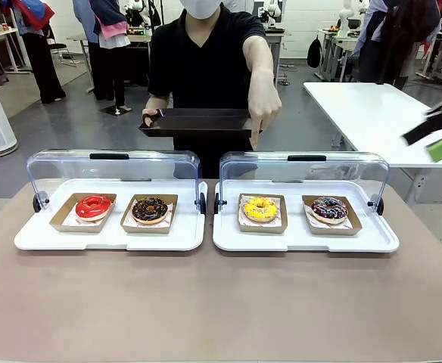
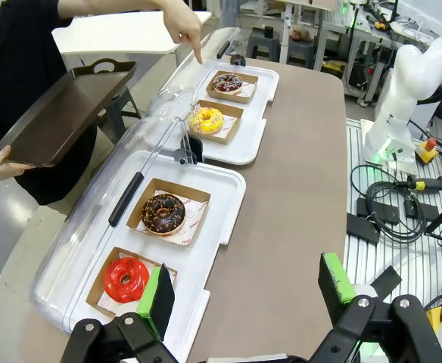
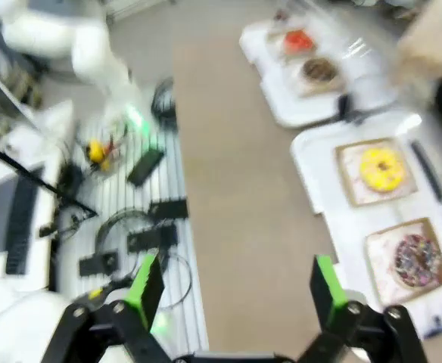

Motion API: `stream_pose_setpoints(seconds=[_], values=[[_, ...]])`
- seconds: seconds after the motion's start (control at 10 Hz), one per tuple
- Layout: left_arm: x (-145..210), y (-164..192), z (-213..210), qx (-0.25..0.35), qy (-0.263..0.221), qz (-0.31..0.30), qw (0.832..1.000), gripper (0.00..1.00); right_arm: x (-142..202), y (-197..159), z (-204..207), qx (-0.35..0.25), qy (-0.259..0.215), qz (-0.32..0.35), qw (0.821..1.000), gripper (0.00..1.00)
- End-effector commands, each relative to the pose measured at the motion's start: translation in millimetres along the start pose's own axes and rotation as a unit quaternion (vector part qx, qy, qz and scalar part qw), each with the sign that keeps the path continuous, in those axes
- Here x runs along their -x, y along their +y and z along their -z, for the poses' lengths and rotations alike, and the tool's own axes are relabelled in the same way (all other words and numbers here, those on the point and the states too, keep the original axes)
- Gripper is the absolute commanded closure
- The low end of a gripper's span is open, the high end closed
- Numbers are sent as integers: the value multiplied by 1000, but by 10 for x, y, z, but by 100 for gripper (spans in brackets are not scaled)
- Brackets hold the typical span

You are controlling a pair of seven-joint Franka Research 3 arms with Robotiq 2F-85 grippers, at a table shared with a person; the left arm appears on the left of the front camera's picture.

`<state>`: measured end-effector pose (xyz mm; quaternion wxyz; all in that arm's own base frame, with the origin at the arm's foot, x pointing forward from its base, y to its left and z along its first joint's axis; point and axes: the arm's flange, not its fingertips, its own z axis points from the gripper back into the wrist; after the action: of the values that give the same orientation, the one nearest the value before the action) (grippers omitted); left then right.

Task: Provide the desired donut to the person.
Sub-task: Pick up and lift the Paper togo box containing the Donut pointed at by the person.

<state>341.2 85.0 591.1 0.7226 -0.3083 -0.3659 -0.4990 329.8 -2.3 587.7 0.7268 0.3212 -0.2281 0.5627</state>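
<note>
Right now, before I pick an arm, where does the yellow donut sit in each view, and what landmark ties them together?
Front view: yellow donut, right of centre, left box on the right-hand white tray.
Left wrist view: yellow donut, upper middle, on the farther tray.
Right wrist view: yellow donut, right of centre, blurred.
Shared landmark: the dark sprinkled donut boxed beside it on the same tray.

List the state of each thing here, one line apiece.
left gripper, open, empty
right gripper, open, empty
left case lid, open
right case lid, open
red donut, in its paper tray
chocolate donut, in its paper tray
yellow donut, in its paper tray
purple sprinkled donut, in its paper tray
brown tray, empty, held by the person
pointing hand, aimed down, apparently at the yellow donut
</note>
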Motion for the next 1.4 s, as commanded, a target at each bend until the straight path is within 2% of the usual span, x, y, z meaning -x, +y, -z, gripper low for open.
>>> stream_pose_setpoints(seconds=[0.0, 0.3, 0.5, 0.7, 1.3], values=[[-16, 3, -20, 7, -1, -2, 1000, 0, -535, -249, 476, -29, 123, -29, 992, 0], [-16, 3, -20, 7, -1, -2, 1000, 0, -813, -422, 1414, -14, 266, -76, 961, 0], [-16, 3, -20, 7, -1, -2, 1000, 0, -855, -376, 1889, -4, 327, -119, 937, 0], [-16, 3, -20, 7, -1, -2, 1000, 0, -841, -351, 2123, 3, 350, -140, 926, 0], [-16, 3, -20, 7, -1, -2, 1000, 0, -878, -338, 2144, -14, 347, -151, 925, 0]])
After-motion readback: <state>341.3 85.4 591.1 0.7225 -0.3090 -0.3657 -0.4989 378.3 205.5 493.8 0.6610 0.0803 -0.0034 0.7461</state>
